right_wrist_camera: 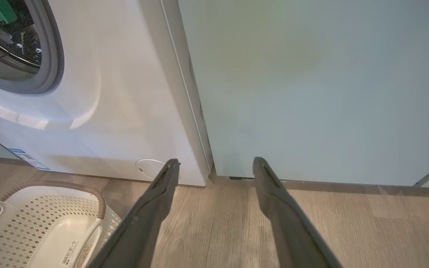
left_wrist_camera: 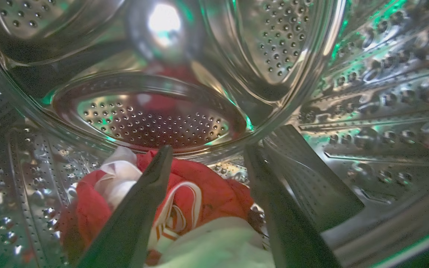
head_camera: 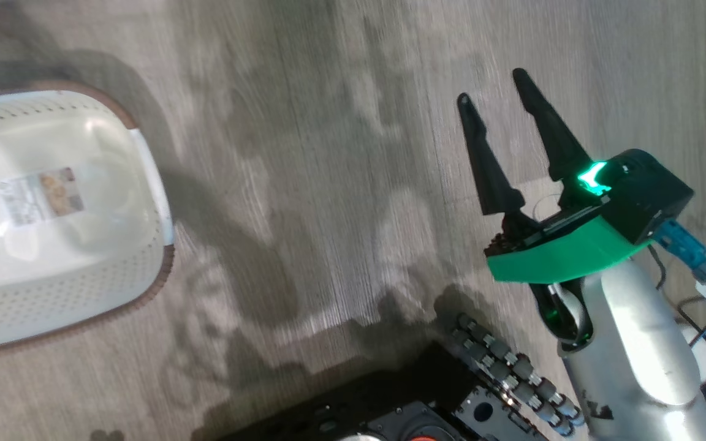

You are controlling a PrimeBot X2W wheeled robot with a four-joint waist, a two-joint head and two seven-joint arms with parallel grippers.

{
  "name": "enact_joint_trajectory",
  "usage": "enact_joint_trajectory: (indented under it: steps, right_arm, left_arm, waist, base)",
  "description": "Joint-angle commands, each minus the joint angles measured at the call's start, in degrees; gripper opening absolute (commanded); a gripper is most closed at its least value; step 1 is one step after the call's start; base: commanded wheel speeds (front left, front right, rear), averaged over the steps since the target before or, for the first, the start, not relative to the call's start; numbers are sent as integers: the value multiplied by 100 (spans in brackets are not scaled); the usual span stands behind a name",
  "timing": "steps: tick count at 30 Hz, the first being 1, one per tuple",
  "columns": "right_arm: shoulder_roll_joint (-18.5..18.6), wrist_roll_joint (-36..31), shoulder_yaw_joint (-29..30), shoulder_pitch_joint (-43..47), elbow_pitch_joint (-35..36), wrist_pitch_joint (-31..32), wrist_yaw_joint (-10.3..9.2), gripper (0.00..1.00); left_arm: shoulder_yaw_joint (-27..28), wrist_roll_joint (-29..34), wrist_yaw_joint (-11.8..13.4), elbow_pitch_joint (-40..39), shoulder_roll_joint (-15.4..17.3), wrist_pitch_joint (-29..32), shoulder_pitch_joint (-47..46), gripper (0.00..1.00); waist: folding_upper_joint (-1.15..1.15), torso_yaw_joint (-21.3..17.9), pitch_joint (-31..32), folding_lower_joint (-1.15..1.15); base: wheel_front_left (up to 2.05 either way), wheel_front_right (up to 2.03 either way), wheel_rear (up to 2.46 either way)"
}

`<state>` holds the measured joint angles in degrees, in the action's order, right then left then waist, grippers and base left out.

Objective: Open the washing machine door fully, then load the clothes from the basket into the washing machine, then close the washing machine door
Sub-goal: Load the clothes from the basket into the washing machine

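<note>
Two wide-open tools, neither holding anything: my left tool (left_wrist_camera: 207,149) is inside the drum (left_wrist_camera: 155,123), with the clothes (left_wrist_camera: 214,193) heaped on the drum floor just below its tips. My right tool (head_camera: 492,85) hangs outside the drum near the emptied basket (head_camera: 53,294), so I judge the left must back straight out first

Grey-brown wood-plank floor (head_camera: 328,153) – soft shadows, pale teal cabinet front (right_wrist_camera: 311,85), dark baseboard strip

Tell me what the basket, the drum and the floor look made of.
Basket: glossy white plastic, moulded perforations, brown woven-looking rim. Drum: polished steel, seemingly; mirror-like reflections and punched holes. Floor: grey wood-grain planks, possibly laminate; real wood cannot be ruled out.
</note>
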<state>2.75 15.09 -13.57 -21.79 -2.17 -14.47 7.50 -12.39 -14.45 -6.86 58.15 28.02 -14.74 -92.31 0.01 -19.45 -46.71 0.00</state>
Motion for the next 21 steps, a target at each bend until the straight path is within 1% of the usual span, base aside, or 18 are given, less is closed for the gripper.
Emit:
enact_joint_trajectory:
  steps: [1,10,17,21]
  right_arm:
    - [12,-46,-42,99,122,-53,-1,100]
    - [12,-337,218,312,-12,-53,-1,100]
    - [12,-572,418,580,-143,-53,-1,100]
    - [12,-670,581,780,-197,-53,-1,100]
  left_arm:
    - [81,-26,20,-250,168,-25,79,100]
    - [373,-236,-6,-722,-226,-25,1480,100]
    - [502,-356,-36,-946,-575,-25,2582,100]
    - [557,-372,-46,-1228,-769,-26,3264,100]
  waist:
    - [-1,121,184,0]
    - [-1,477,1160,0]
    - [-1,760,2003,0]
    - [-1,918,2432,0]
  base:
    - [0,0,0]
    - [0,0,0]
    - [0,0,0]
    - [0,0,0]
